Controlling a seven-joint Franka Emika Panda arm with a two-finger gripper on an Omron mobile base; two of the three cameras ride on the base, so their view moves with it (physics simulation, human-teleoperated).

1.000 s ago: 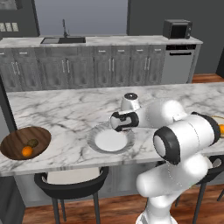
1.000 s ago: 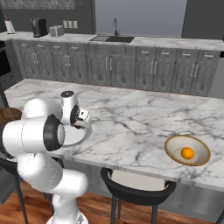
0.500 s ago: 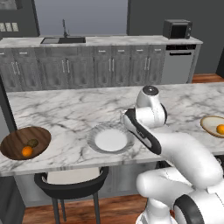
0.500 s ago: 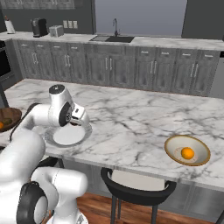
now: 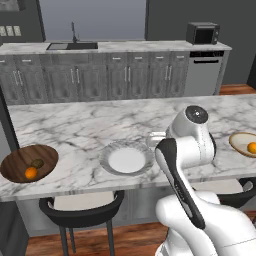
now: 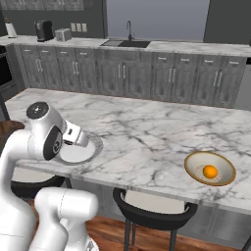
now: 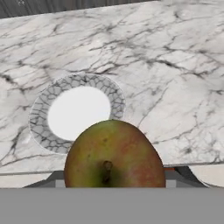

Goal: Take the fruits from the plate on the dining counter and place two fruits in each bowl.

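Reddish-brown fruit (image 7: pixel 114 155) in jaws above empty plate (image 7: pixel 42 127), counter (image 7: pixel 175 65) beyond.

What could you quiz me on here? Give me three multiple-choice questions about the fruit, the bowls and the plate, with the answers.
1. Where is the reddish-brown fruit?
A. on the plate
B. held in the tool
C. in the wooden bowl

2. How many fruits lie in the tan bowl?
A. one
B. two
C. none

3. What state is the plate in?
A. heaped with fruit
B. upside down
C. bare

Answers:
1. B: in the hand view the fruit sits close up in the tool, above the counter.
2. A: a single orange fruit lies in it.
3. C: its white centre shows nothing on it; the dark wooden bowl already holds an orange fruit and an olive-brown fruit.
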